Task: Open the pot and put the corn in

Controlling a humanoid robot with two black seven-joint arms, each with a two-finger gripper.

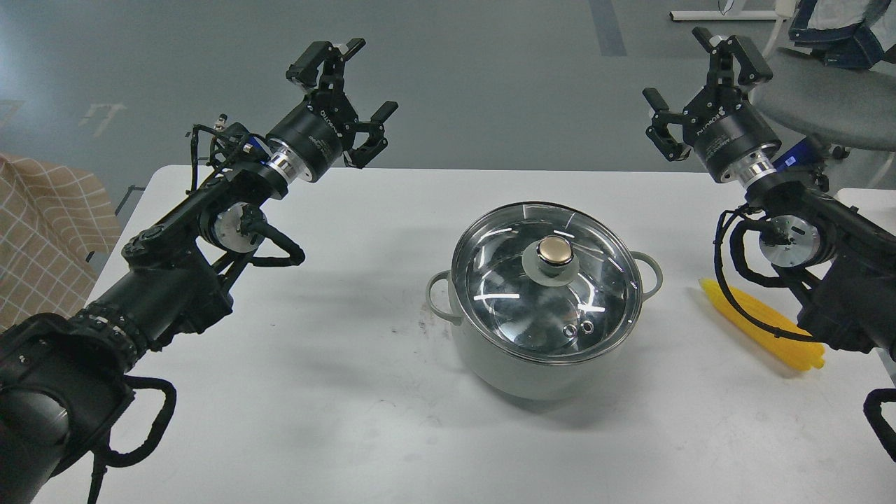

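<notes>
The pale grey-green pot (pixel 532 350) stands in the middle of the white table (pixel 315 420) with its glass lid (pixel 546 280) on; the brass-coloured knob (pixel 555 250) sits at the lid's centre. The yellow corn (pixel 759 322) lies on the table to the pot's right, partly hidden under my right arm and its cable. My left gripper (pixel 346 80) hovers open over the table's far left edge, well away from the pot. My right gripper (pixel 696 73) is raised open beyond the far right edge. Both hold nothing.
A checked cloth (pixel 42 231) lies off the table's left side. A grey chair seat (pixel 833 105) stands behind the right arm. Grey floor lies beyond the table's far edge.
</notes>
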